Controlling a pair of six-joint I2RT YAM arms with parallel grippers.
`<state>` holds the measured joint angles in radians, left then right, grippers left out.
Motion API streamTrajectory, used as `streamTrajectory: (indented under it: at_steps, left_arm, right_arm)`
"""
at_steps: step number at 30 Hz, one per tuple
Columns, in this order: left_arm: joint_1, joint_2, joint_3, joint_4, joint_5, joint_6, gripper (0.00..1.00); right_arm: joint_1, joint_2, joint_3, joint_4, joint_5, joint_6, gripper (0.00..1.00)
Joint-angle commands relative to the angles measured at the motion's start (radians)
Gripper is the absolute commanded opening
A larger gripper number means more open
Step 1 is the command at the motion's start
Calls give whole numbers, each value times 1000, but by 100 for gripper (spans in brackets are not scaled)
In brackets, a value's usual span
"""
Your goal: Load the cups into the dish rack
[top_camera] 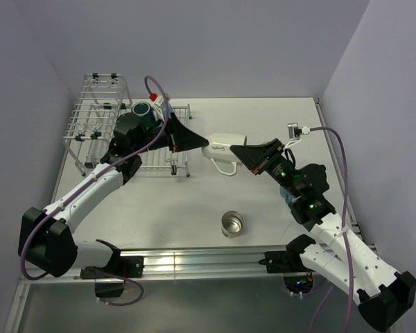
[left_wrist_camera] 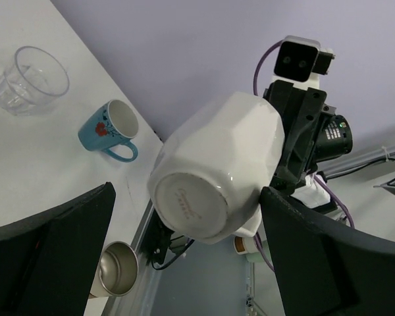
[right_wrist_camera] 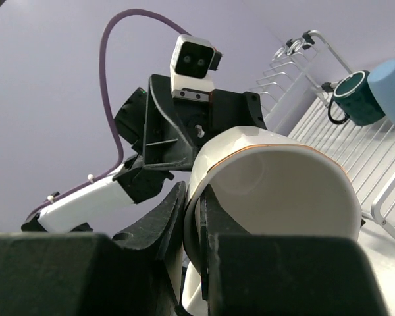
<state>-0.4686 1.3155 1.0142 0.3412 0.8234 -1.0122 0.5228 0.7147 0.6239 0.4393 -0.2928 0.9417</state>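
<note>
The right fingers are pinched onto the wall of the cream mug at its rim, one finger inside the mouth and one outside. They hold it on its side, clear of the desk.

Straight across from them, the left fingers stand spread wide on either side of the mug's base. The finger on the handle side lies right at the mug's edge, though contact cannot be made out. The other finger is apart from the mug. So the mug hangs between the two sets of fingers, with its base toward the left ones and its mouth toward the right ones.

Below the fingers and nearer the arm bases, the shiny steel cup stands upright on the desk. In the left wrist view, past the mug and the right fingers, the blue mug with white inside and the clear glass stand upright, well apart from the fingers.

Behind the left fingers sits the dish rack. The dark teal mug and the blue tumbler are already in it, side by side.
</note>
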Motion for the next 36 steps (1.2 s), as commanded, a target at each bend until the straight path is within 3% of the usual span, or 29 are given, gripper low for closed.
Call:
streamTrajectory:
  at_steps: [1,11,18,26,36]
  left_arm:
    - [-31,11,26,76,28,1,99]
    - [-64,62,-32,367,105,-205,99]
    - [-77,71,-43,486,122,-295,99]
    - [-99,74,-17,440,106,-273,95]
    - [-125,59,26,277,48,-163,76]
  right_arm:
    - [-12,-8,-1,286,-16,62,0]
    - [-21,9,-73,539,-46,117,0]
    - [-23,14,-98,598,-46,112,0]
    - [-21,31,-104,615,-42,104,0]
    - [-23,45,-95,589,-60,95,0]
